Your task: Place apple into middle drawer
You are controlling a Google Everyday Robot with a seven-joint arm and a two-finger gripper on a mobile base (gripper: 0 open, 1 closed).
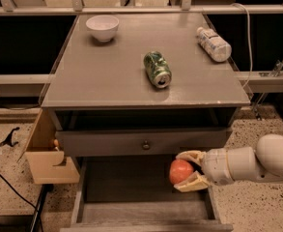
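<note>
The apple [180, 171] is small, round and red-orange. It sits between the two cream fingers of my gripper [188, 170], which is shut on it. The white arm reaches in from the right. The apple hangs over the right part of the middle drawer [131, 187], a wide shallow grey drawer pulled out below the cabinet, with a bare dark floor. The apple is above the floor, not resting on it. Just above it is a closed grey drawer front with a small round knob [145, 144].
On the grey cabinet top [107, 76] stand a white bowl [102, 27], a green soda can [157, 69] lying on its side and a plastic bottle [213, 43] lying at the right rear. A tan wooden box [47, 151] hangs at the cabinet's left side. Speckled floor surrounds it.
</note>
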